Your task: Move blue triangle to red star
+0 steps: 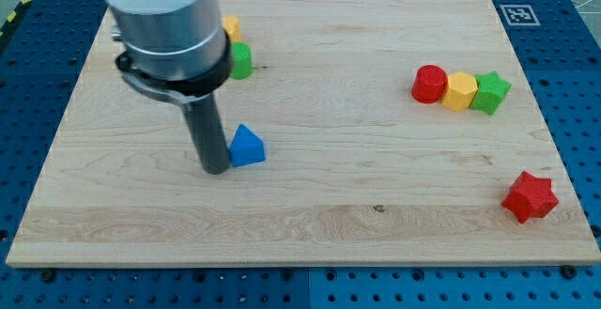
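A blue triangle [247, 146] lies on the wooden board, left of the middle. My tip [215, 169] rests on the board right against the triangle's left side, at the end of the dark rod that comes down from the view's top left. A red star [530, 197] lies near the board's bottom right corner, far to the right of the triangle.
A red cylinder [429, 84], a yellow block [460, 91] and a green star [491, 92] sit in a row at the view's right. A green block [241, 61] and a yellow block [230, 26] sit at the top left, partly hidden by the arm. The board [310, 224] ends close below the red star.
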{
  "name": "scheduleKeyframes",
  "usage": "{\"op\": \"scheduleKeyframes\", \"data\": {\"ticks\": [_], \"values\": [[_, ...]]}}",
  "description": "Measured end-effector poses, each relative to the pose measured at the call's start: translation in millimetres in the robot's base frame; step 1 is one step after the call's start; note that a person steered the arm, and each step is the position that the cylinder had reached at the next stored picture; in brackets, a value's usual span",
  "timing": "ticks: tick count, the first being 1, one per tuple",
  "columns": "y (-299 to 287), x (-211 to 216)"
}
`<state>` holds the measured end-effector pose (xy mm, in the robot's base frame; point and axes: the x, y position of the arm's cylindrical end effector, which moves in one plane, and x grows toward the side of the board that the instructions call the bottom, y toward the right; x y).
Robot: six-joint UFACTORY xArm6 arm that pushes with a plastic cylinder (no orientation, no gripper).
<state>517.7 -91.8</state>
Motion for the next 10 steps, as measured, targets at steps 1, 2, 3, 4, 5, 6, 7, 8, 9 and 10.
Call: {"op": "scheduleKeyframes", "data": {"ticks": [1, 2, 3, 4, 5, 6, 7, 8, 9, 10], "values": [[32, -2], [54, -4], [25, -3], [-3, -18], [7, -43], [40, -42], [98, -23], [144, -9], [187, 0], [220, 2]]}}
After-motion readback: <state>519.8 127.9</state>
